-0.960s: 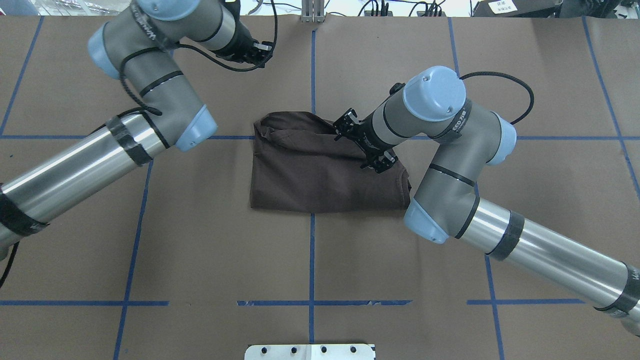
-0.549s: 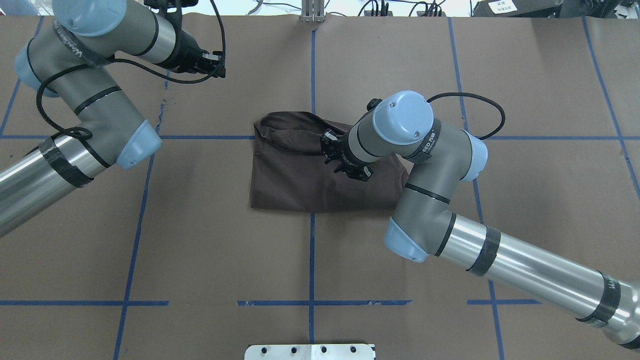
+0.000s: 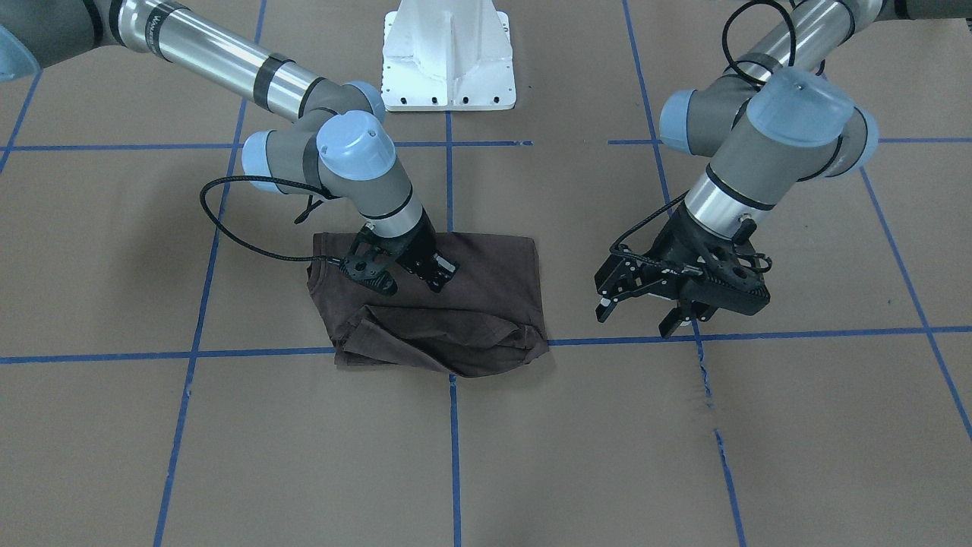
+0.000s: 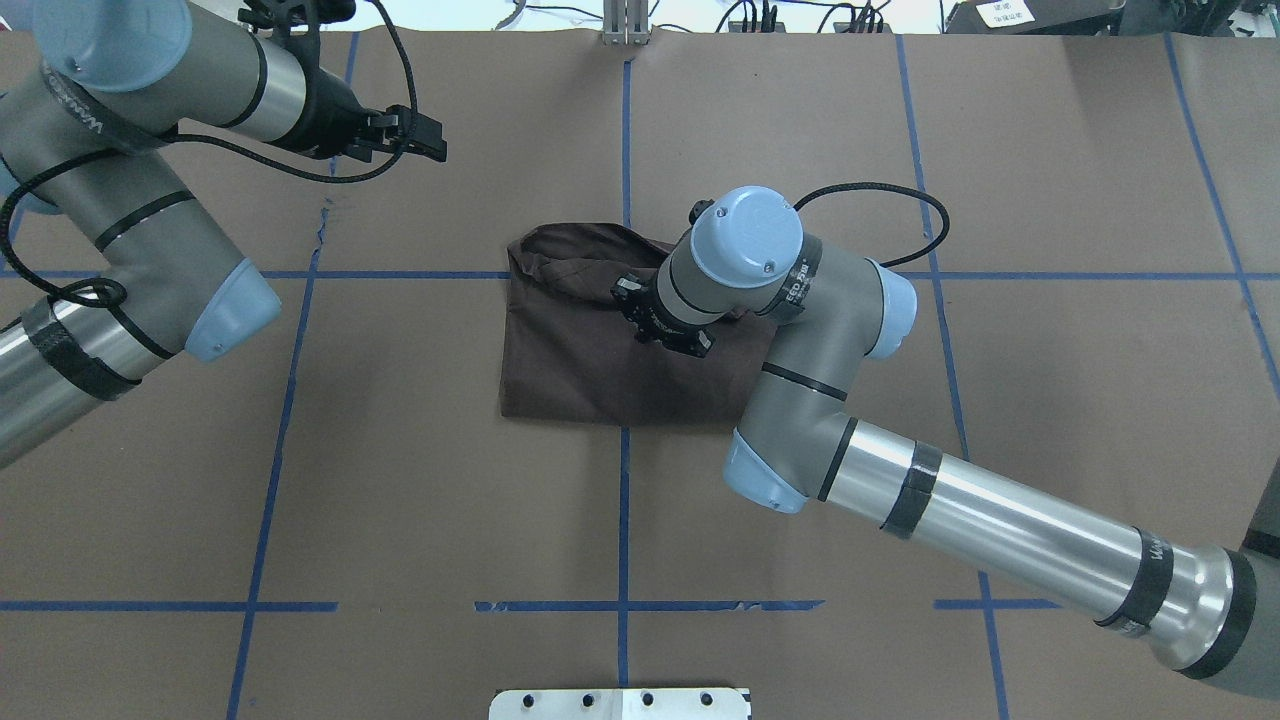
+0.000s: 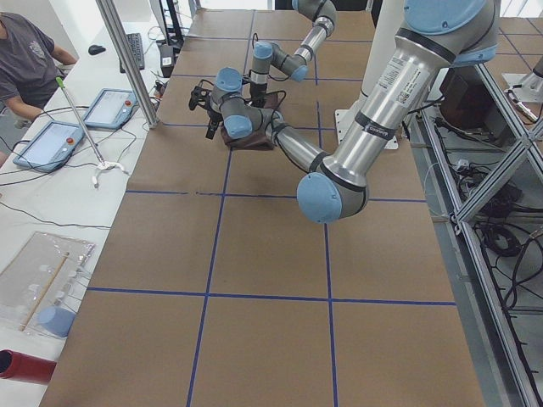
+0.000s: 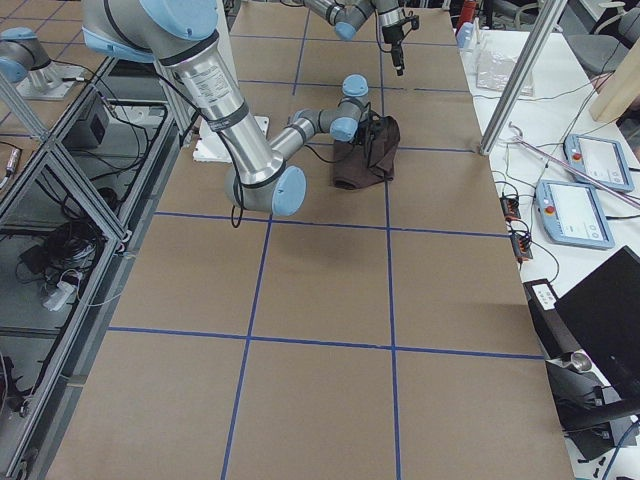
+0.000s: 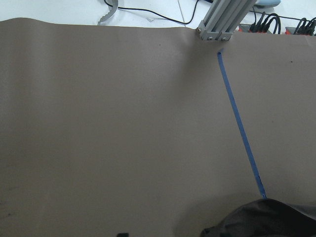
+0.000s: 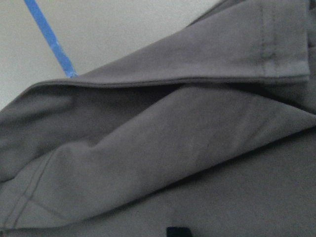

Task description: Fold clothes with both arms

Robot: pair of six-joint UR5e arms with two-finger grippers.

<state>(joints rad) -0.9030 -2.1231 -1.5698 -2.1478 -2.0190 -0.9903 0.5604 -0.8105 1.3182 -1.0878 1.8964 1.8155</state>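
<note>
The right gripper [image 3: 414, 279], jaws shut, has slid across the folded T-shirt [image 4: 570, 360] at mid-table [image 4: 400, 450] toward its rumpled far fold (seemingly touching cloth). The left gripper [image 3: 638, 311], jaws spread, has withdrawn, so the tidying looks one-armed.

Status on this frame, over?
Left hand open, clear of T-shirt. Right hand shut, low over folded T-shirt. Edge away from robot bunched. Cable loops beside it.

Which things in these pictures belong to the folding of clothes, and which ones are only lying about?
Belonging to the job: T-shirt, right gripper, left gripper.

Only lying about: white pedestal, blue tape lines, tablet on the side desk.
</note>
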